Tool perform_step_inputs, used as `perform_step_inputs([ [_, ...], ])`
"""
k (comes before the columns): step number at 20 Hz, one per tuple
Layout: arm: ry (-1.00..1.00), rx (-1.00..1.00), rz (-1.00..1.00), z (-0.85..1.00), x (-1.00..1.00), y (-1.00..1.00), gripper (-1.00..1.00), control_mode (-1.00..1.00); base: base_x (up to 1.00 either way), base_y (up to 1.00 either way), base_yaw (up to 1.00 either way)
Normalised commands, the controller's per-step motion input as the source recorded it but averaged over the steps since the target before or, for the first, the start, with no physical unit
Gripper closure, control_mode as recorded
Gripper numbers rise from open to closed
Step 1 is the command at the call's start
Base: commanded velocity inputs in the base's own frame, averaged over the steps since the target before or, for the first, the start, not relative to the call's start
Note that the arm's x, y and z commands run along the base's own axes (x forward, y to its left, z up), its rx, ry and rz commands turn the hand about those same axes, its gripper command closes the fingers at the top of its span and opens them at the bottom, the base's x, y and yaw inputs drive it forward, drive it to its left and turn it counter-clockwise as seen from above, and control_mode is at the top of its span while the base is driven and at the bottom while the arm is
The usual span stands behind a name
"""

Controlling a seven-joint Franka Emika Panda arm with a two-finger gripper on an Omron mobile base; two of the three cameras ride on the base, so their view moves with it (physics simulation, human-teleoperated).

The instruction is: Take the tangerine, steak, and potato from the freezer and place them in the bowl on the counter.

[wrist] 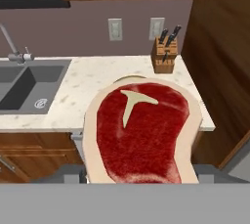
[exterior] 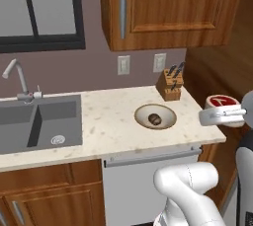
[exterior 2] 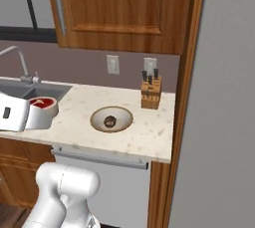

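Observation:
My gripper (exterior: pixel 225 107) is shut on the steak (exterior: pixel 221 101), a red slab with a white fat rim, held in the air in front of the counter (exterior: pixel 113 124). In the hand view the steak (wrist: pixel 141 130) covers the middle, and the fingertips show on either side of it. The tan bowl (exterior: pixel 169 110) sits on the counter to the gripper's left, with the dark brown potato (exterior: pixel 154 119) lying in it. From the right base view the gripper (exterior 2: pixel 37 112) and the steak (exterior 2: pixel 42 103) hang left of the bowl (exterior 2: pixel 125 114) and potato (exterior 2: pixel 109 121). The grey freezer (exterior 2: pixel 224 122) stands at the right. The tangerine is out of view.
A wooden knife block (exterior: pixel 171 85) stands behind the bowl by the wall. A grey sink (exterior: pixel 39 121) with a faucet (exterior: pixel 17 79) takes up the counter's left. Wall cabinets (exterior: pixel 168 8) hang overhead, and a white dishwasher front (exterior: pixel 133 180) sits below the counter.

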Motion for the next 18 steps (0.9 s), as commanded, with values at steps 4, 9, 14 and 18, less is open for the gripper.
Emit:
perform_step_inputs([
  [4,0.00,0.00,0.00,0.00,0.00,0.00,1.00,1.00,0.39,-0.31,0.00],
  [9,0.00,0.00,0.00,0.00,0.00,0.00,1.00,1.00,0.45,-0.21,0.00],
  [14,0.01,0.00,0.00,-0.03,0.15,0.00,1.00,-1.00,0.49,-0.04,0.00],
  [18,0.09,0.00,0.00,-0.28,0.79,0.00,1.00,-1.00,0.00,0.00,0.00],
])
